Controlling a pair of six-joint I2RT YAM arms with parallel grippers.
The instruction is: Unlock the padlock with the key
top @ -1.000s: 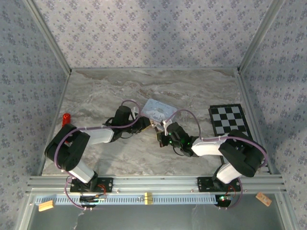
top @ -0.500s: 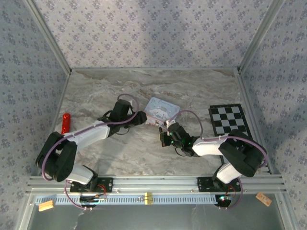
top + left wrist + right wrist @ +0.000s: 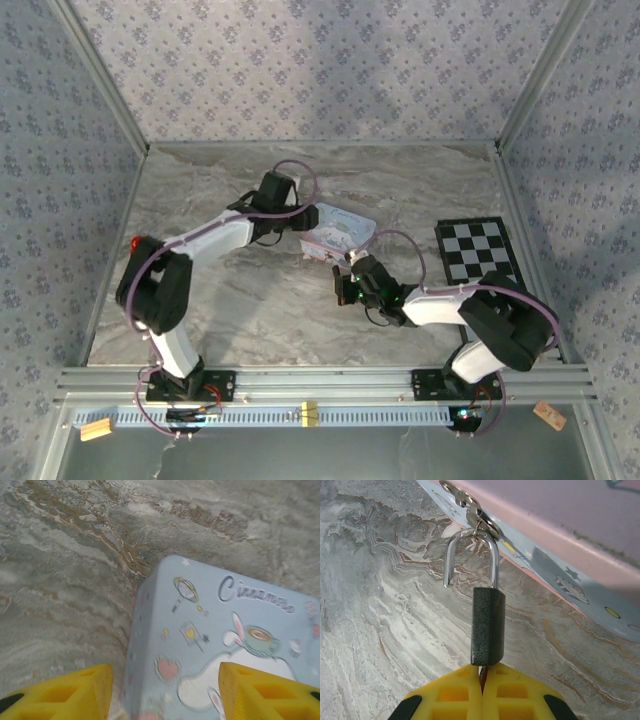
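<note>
The padlock (image 3: pixel 488 627) is a small dark grey block with a shiny shackle (image 3: pixel 471 550). The shackle hooks through the metal hasp (image 3: pixel 470 511) of the pastel cartoon tin (image 3: pixel 580 545), and its left leg hangs free of the body. My right gripper (image 3: pixel 482 686) is shut on the key (image 3: pixel 481 674), a thin sliver running up into the padlock's underside. In the top view this gripper (image 3: pixel 346 282) sits just in front of the tin (image 3: pixel 340 232). My left gripper (image 3: pixel 165 695) is open above the tin's (image 3: pixel 215 640) left corner, one finger (image 3: pixel 75 695) over the marble, the other (image 3: pixel 265 692) over the lid.
A black-and-white chessboard (image 3: pixel 476 250) lies at the right of the marble table (image 3: pixel 250 310). A red object (image 3: pixel 136 242) peeks out behind the left arm's elbow. Small wooden blocks (image 3: pixel 95 429) rest on the front rail. Patterned walls close in three sides.
My left arm has swung from the tin's near left side round to its far left edge, and its jaws have widened. The right gripper and padlock have barely moved.
</note>
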